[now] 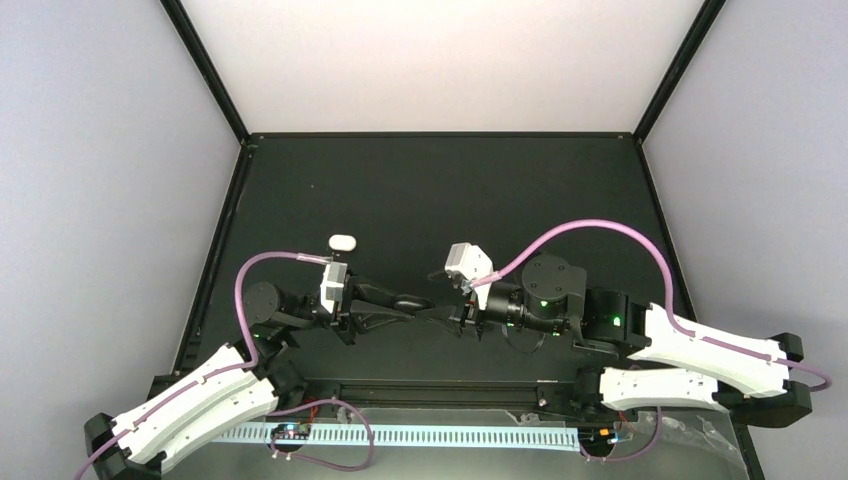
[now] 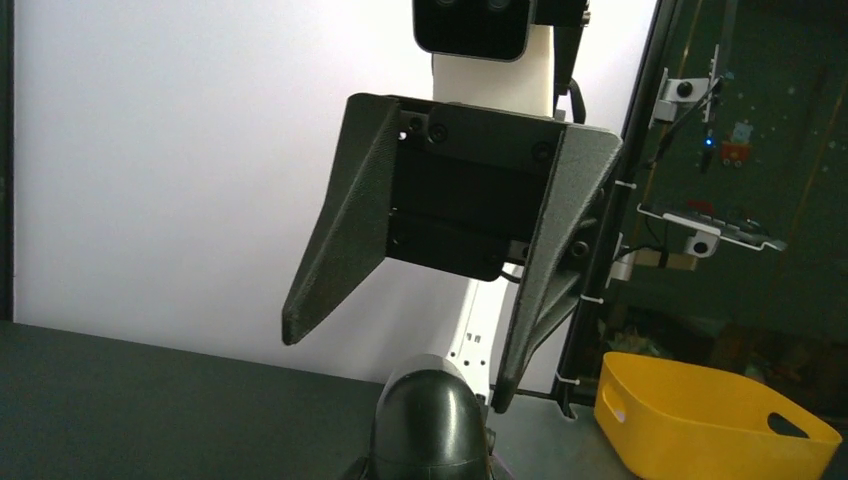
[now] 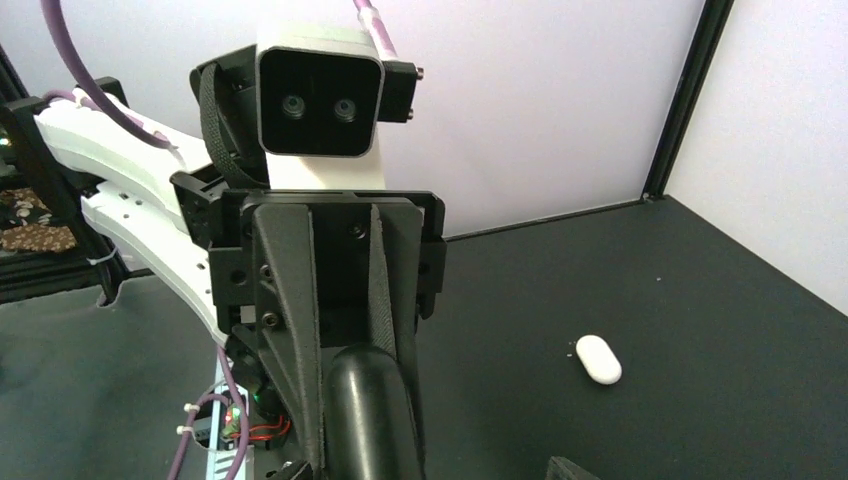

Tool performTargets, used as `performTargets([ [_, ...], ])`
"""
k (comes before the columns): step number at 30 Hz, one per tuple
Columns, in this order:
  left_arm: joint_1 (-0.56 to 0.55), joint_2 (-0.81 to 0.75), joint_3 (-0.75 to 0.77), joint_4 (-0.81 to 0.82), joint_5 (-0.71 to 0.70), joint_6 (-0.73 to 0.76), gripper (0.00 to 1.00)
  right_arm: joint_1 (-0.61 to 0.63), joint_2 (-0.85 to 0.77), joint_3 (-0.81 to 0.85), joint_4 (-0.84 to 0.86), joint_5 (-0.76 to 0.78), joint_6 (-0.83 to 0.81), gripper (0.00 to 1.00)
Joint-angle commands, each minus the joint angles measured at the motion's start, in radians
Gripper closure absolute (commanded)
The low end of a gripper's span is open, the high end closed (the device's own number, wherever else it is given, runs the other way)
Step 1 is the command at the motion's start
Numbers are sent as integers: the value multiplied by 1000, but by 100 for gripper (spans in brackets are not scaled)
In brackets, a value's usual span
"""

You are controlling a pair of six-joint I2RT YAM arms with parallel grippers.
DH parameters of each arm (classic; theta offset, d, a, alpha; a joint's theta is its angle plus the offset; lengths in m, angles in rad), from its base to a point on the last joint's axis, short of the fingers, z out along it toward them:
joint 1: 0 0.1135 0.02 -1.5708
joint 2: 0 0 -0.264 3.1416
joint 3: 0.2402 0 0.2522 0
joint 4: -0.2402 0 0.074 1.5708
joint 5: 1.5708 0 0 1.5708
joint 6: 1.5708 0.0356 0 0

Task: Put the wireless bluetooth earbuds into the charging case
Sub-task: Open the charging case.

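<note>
From above I see the left gripper [image 1: 402,304] pinching a glossy black charging case [image 1: 414,301], close in front of the right gripper [image 1: 442,313]. A white charging case [image 1: 342,242] lies on the dark table [image 1: 420,190] behind the left wrist.

Left wrist view: the right gripper's fingers stand spread, and a yellow bin [image 2: 700,420] sits beyond the table.

Right wrist view: the left fingers are pressed onto the rounded black case. The white one is a smooth pill shape, well apart.

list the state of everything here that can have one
left end effector: shut on the black case
black case: gripped, lid looks closed
right end effector: open, nothing between its jaws, facing the left one
white case: lying on the table, closed, apart from both arms
</note>
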Motion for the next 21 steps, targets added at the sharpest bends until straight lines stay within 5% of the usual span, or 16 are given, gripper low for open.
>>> performTargets([
  [1,-7,-16,37,24,43,23,98,4,5,25,-16,25,-5,40],
  [21,-8,-25,28,0,38,37,98,3,5,31,-11,132,-1,41],
])
